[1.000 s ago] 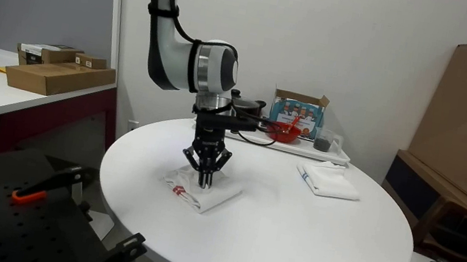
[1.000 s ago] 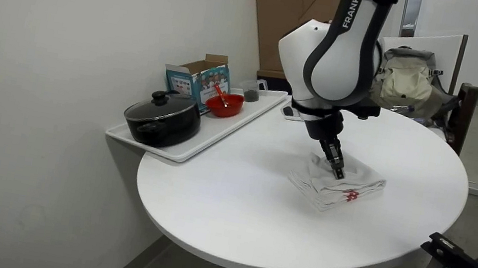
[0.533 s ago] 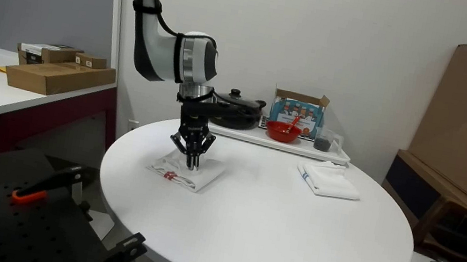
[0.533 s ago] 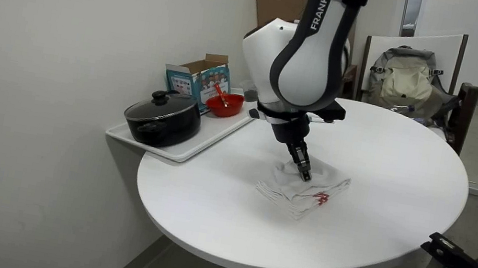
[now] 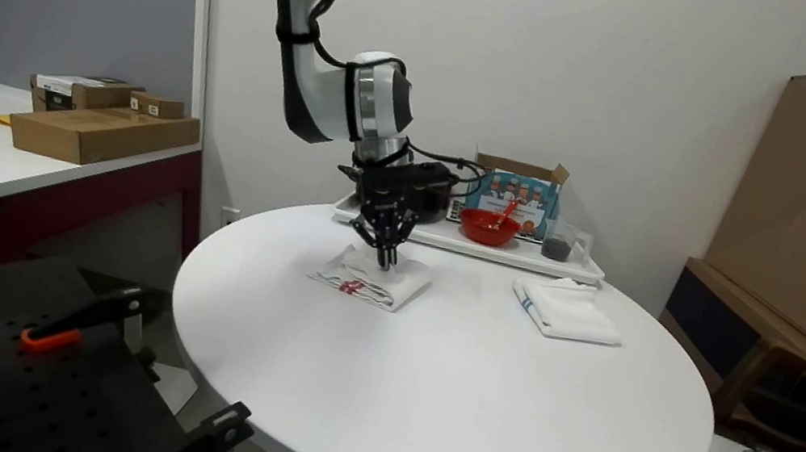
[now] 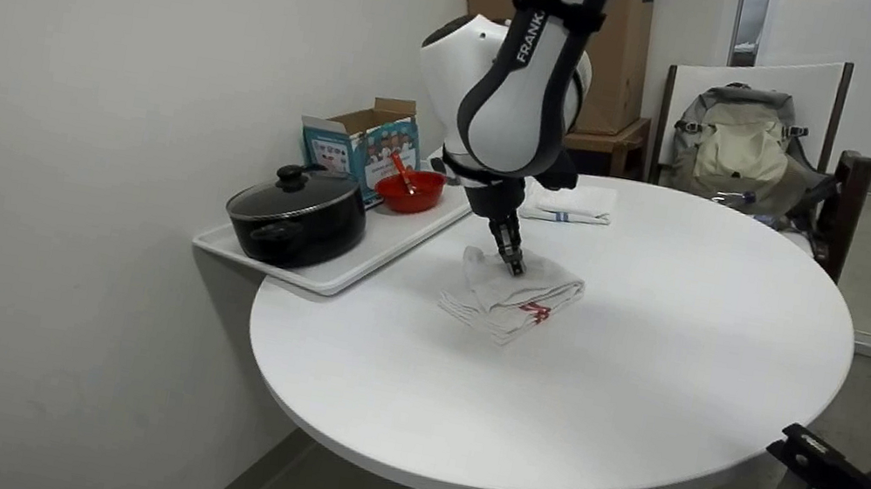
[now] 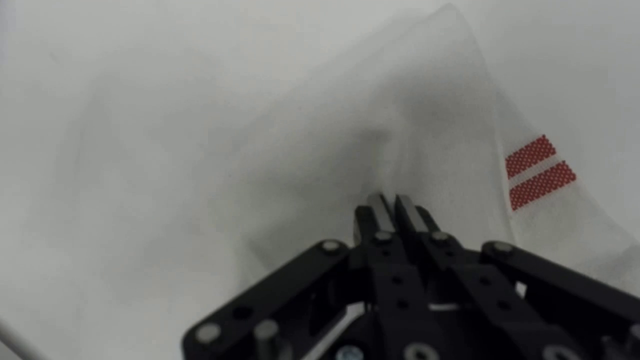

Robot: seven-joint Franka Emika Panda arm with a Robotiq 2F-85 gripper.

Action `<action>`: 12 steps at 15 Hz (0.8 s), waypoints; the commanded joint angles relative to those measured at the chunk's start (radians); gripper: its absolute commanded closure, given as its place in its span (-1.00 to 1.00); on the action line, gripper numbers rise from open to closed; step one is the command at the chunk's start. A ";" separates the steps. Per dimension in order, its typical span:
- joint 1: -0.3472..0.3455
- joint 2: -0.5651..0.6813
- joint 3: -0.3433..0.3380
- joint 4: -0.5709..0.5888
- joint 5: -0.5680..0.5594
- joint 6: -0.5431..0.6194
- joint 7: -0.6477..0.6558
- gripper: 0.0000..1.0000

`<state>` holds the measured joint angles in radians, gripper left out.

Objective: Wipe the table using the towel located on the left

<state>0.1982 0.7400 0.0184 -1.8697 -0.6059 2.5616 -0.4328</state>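
The round white table [image 5: 453, 414] fills the middle of an exterior view and also shows in an exterior view [image 6: 638, 411]. The towel [image 5: 396, 290] is a rumpled, folded white cloth with red stripes at one edge. It lies on the table's far part, near the tray, and shows in an exterior view [image 6: 514, 304] and in the wrist view [image 7: 450, 150]. My gripper [image 5: 386, 262] points down at the towel's middle, also in an exterior view [image 6: 517, 267]. In the wrist view its fingertips [image 7: 390, 202] are nearly together with a pinched fold of towel between them. The rest of the towel lies rumpled around them.
A white tray [image 5: 528, 262] at the table's wall side holds a black pot [image 6: 298, 217], a red bowl [image 5: 488, 228], a blue box [image 6: 391, 150] and a clear cup [image 5: 559, 244]. A neatly folded white cloth [image 5: 572, 316] with blue stripes lies right of the towel.
The gripper has dragged the towel across the table. In an exterior view it went left and back, then right, closer to the tray. The folded cloth has not moved.
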 commanded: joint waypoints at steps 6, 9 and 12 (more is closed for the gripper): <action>-0.078 0.135 -0.115 0.200 -0.007 -0.016 0.067 0.86; -0.143 0.128 -0.141 0.188 0.020 -0.033 0.090 0.86; -0.168 0.087 -0.188 0.118 -0.006 -0.030 0.137 0.86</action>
<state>0.0364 0.8622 -0.1355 -1.7007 -0.6003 2.5408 -0.3502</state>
